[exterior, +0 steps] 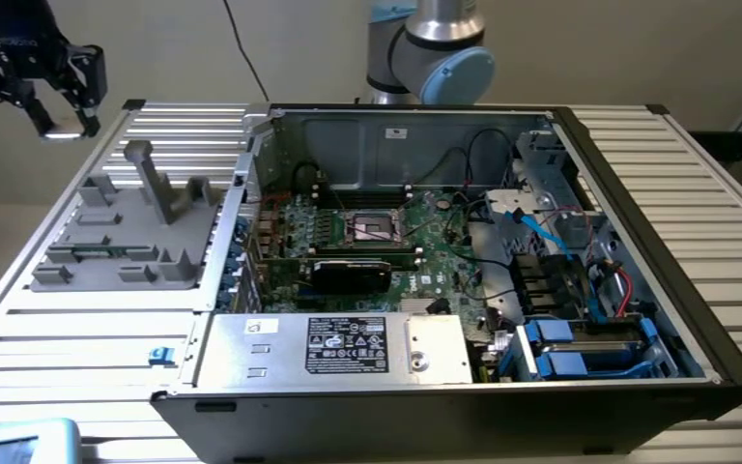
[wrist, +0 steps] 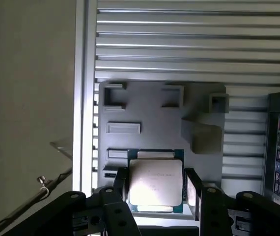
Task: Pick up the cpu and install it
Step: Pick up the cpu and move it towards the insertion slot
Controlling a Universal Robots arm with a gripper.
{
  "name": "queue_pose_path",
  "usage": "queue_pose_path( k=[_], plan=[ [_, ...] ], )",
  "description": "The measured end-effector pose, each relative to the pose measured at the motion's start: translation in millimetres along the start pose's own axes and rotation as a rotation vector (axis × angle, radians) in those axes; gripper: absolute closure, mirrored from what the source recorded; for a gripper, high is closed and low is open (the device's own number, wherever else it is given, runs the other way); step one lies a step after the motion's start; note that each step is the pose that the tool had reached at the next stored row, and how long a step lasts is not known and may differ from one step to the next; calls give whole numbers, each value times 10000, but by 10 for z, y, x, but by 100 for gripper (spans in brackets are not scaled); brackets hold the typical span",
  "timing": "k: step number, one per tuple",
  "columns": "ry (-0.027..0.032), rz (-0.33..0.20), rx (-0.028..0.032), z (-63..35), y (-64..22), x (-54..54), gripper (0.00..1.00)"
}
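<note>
High over grey tray (exterior: 113,242), I see claw (exterior: 65,118) clamped on cpu (wrist: 155,183), held flat between fingers (wrist: 122,183). From claw, socket (exterior: 378,229) on motherboard (exterior: 448,261) lies well apart, toward exterior view's right, lower down inside case (exterior: 474,420).

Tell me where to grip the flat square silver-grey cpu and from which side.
Take the flat square silver-grey cpu by two opposite thin edges, coming from above its metal top: it is flat and thin, so only the edges give purchase. The black gripper has it that way, a finger against each side.
</note>
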State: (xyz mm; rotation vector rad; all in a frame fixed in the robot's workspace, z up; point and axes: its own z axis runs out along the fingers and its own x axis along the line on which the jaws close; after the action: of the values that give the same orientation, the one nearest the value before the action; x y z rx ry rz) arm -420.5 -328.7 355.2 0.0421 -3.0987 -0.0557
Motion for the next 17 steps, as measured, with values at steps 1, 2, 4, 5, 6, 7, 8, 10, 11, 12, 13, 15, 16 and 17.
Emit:
queue_pose_path(
  k=[1, 2, 4, 5, 6, 7, 8, 10, 11, 12, 13, 15, 16, 17],
  plan=[
    [3, 0, 0, -9, -1, -30, 44],
    [6, 0, 0, -15, -1, -60, 44],
    [7, 0, 0, -23, -3, -124, 44],
    [7, 1, 0, -26, -3, -160, 44],
    [8, 1, 0, -28, -4, -197, 44],
    [8, 1, 0, -30, -5, -236, 44],
    [8, 1, 0, -33, -6, -276, 44],
    [9, 0, 0, -40, -9, -361, 44],
    [8, 0, 0, -48, -10, -406, 44],
    [9, 1, 0, -59, -10, -454, 44],
    [10, 1, 0, -73, -11, -499, 44],
    [10, 1, -1, -110, -13, -586, 44],
    [10, 1, -1, -130, -14, -629, 44],
    [12, 1, 0, -149, -15, -672, 44]
  ],
)
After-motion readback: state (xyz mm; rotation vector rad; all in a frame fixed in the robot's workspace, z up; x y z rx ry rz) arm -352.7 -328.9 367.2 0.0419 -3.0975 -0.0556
